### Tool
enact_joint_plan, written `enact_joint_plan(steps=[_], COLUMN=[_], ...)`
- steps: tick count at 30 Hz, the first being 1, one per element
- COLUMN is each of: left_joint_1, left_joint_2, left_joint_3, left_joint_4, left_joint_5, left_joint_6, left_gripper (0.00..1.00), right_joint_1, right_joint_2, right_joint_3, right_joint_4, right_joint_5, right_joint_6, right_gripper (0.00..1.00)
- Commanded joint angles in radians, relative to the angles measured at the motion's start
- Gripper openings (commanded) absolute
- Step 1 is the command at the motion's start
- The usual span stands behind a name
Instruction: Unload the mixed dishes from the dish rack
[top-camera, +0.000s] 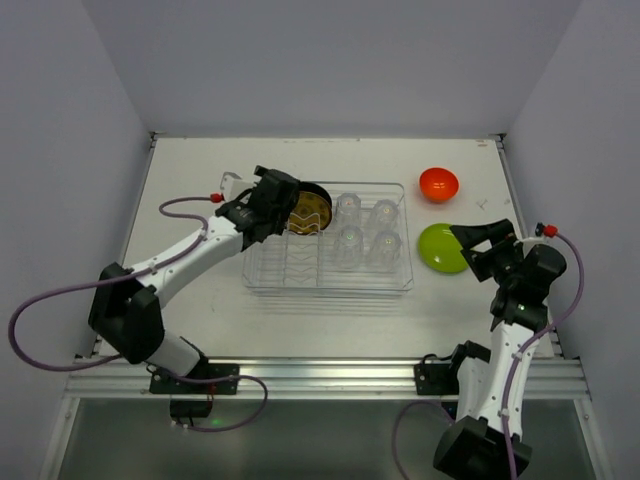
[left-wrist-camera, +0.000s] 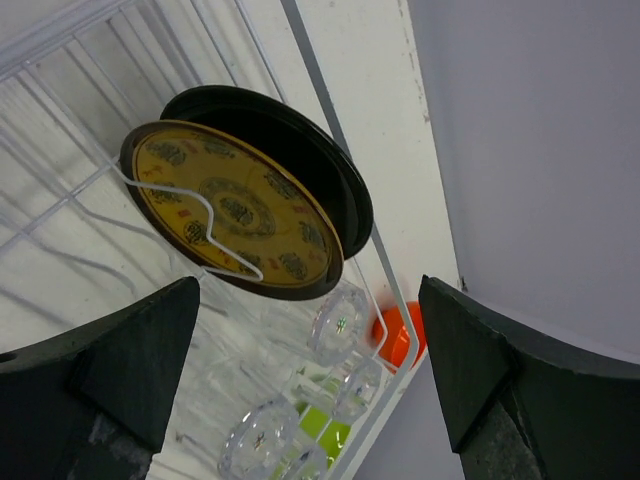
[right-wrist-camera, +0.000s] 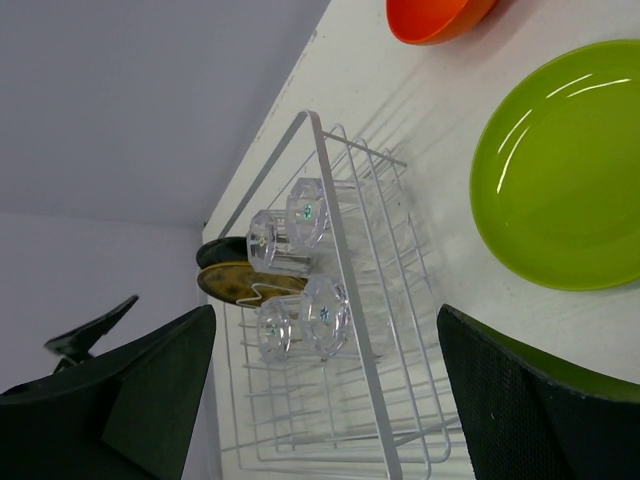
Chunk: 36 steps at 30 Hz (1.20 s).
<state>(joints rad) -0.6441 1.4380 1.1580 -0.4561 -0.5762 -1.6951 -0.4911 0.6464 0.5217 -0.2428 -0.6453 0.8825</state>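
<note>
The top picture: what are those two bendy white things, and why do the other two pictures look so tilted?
They are two robot arms bolted to a table. The top picture looks down from above; the other two come from cameras on each wrist, so they tilt with the arm. The left hand is open by a gold-patterned dark plate standing in the dish rack, beside four clear tumblers. The right hand is open too, near a green plate and an orange bowl on the table. Neither hand holds anything.

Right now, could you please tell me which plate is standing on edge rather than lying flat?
The black, gold-patterned plate, upright in the left end of the dish rack; the yellow-green plate lies flat on the table outside it.
</note>
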Motion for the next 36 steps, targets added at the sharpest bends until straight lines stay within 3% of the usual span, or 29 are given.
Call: enact_joint_plan(steps=[1, 9, 13, 16, 17, 25, 36], left_joint_1=[0.05, 0.063, 0.064, 0.064, 0.064, 0.064, 0.063], left_joint_2=[0.116, 0.211, 0.254, 0.272, 0.275, 0.309, 0.337], left_joint_3=[0.1, 0.166, 0.169, 0.169, 0.172, 0.174, 0.201], left_joint_4=[0.03, 0.073, 0.065, 0.054, 0.048, 0.054, -0.022], left_joint_5=[0.074, 0.116, 0.131, 0.139, 0.141, 0.133, 0.144], left_joint_6=[-0.084, -0.127, -0.165, -0.189, -0.196, -0.224, -0.296], left_gripper=[0.94, 0.75, 0.73, 0.64, 0.55, 0.38, 0.42], right_joint_1=[-0.003, -0.003, -0.003, -0.003, -0.003, -0.003, -0.003], right_joint_2=[-0.031, -0.057, -0.065, -0.071, -0.071, -0.057, -0.083], right_joint_3=[-0.022, 0.004, 0.006, 0.014, 0.015, 0.02, 0.009], right_joint_4=[0.013, -0.015, -0.013, -0.016, -0.016, -0.003, 0.002], right_joint_5=[-0.062, -0.033, -0.024, -0.011, -0.011, -0.025, -0.007], right_joint_6=[0.029, 0.006, 0.012, 0.012, 0.012, 0.019, 0.019], right_gripper=[0.92, 0.92, 0.92, 0.91, 0.91, 0.91, 0.91])
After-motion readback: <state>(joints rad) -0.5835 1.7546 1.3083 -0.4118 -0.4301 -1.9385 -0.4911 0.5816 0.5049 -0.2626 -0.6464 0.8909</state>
